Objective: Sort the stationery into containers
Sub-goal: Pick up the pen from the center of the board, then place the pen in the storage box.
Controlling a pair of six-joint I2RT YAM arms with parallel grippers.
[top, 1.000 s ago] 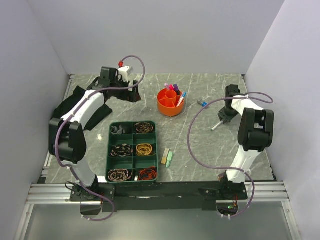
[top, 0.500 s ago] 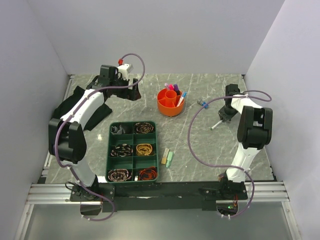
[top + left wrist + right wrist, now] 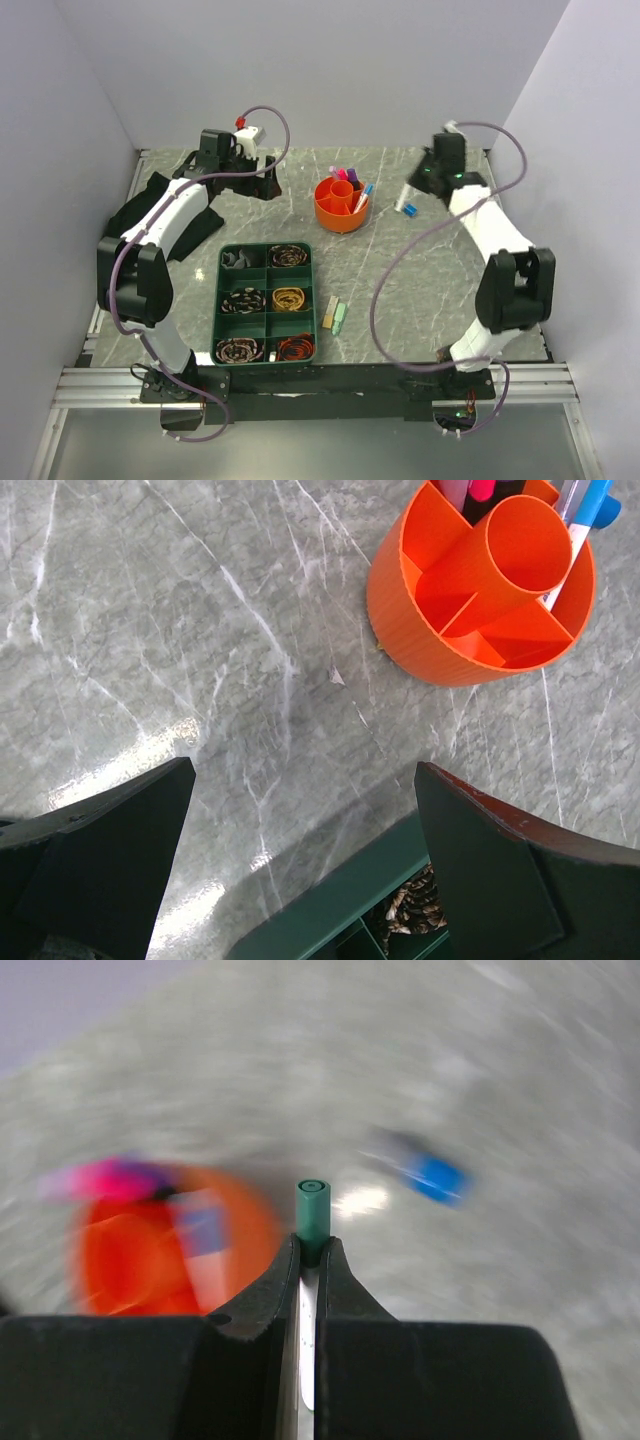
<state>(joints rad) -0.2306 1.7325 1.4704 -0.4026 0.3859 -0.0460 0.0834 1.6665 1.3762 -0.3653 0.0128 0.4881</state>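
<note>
Here the right gripper [image 3: 308,1252] is clamped tight on a green-tipped pen [image 3: 312,1212]; the left gripper [image 3: 305,820] gapes wide, holding nothing, near the orange pot [image 3: 470,590].

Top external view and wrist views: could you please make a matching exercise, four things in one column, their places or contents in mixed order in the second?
1. round orange plastic pot
2. dark green divided plastic tray
3. pale green and beige blocks
4. green-capped white pen

A. clamped in the right gripper
B. on the table, beside the tray's right side
C. contains coloured pens
D. contains coiled bands

Pairs: 1-C, 2-D, 3-B, 4-A.
</note>
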